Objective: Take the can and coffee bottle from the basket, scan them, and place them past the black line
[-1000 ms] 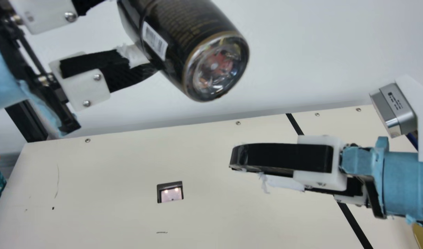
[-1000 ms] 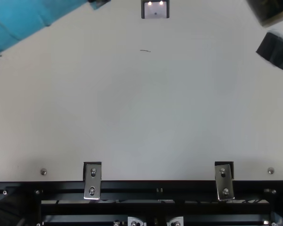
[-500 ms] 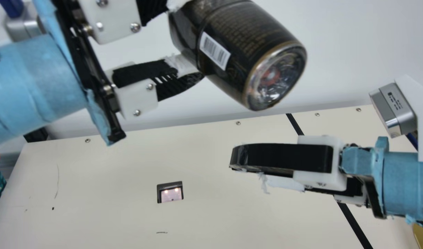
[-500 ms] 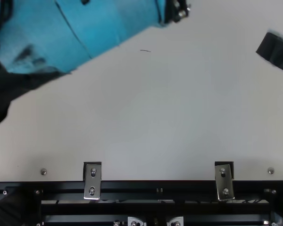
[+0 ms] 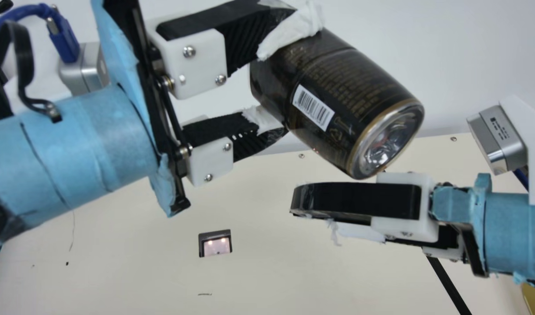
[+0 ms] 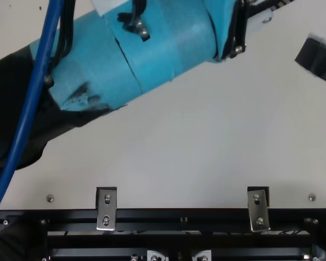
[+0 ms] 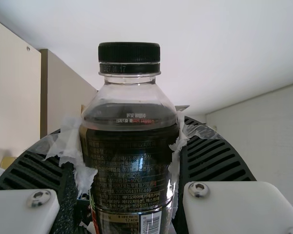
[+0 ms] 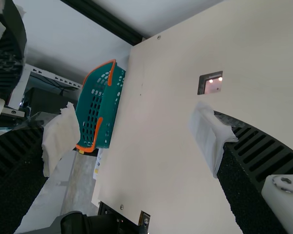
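Observation:
My left gripper (image 5: 278,76) is shut on the dark coffee bottle (image 5: 324,65), tilted in the air with its base toward the lower right and its barcode facing the neck camera. In the left wrist view the bottle (image 7: 129,161), black cap up, sits between both fingers of that gripper (image 7: 129,141). My right gripper (image 5: 309,210) is just below the bottle's base in the main view. The right wrist view has this gripper (image 8: 134,134) open, nothing between its taped pads. The scanner window (image 5: 215,246) is lit. The black line (image 5: 449,280) runs beneath the right arm.
A teal basket (image 8: 98,109) with orange handles stands by the table edge in the right wrist view. A gold-coloured thing (image 5: 534,297), too cut off to identify, is at the main view's lower right. Metal brackets (image 6: 106,209) line the table's near edge.
My left arm has swung rightward and lower in the main view, carrying the bottle toward the right gripper. The barcode has come into clearer view. My right arm has stayed still.

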{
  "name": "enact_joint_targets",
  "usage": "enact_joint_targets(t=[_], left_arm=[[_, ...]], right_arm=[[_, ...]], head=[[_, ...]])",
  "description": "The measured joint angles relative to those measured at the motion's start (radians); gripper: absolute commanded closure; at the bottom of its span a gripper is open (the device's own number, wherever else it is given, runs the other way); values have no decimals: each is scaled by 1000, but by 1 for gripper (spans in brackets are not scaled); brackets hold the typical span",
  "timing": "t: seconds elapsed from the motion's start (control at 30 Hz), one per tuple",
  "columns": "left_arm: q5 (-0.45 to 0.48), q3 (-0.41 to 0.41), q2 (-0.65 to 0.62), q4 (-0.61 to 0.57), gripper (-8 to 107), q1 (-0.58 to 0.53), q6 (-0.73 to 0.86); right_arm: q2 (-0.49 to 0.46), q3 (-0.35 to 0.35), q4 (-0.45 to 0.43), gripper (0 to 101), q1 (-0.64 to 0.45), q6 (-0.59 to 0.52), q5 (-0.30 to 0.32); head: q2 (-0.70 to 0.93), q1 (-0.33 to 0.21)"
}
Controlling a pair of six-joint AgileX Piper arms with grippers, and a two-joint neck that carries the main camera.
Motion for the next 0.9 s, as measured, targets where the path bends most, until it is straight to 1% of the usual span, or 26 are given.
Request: enact_joint_targets(t=[0.63, 0.77, 0.9], left_arm=[[0, 0, 0, 2, 89, 2, -2], [-9, 5, -6, 10, 89, 35, -2], [-3, 25, -20, 15, 89, 96, 3]], right_arm=[[0, 0, 0, 0, 0, 0, 0], [0, 0, 0, 0, 0, 0, 0], [0, 0, 0, 0, 0, 0, 0]], head=[[0, 0], [0, 0], [0, 5]])
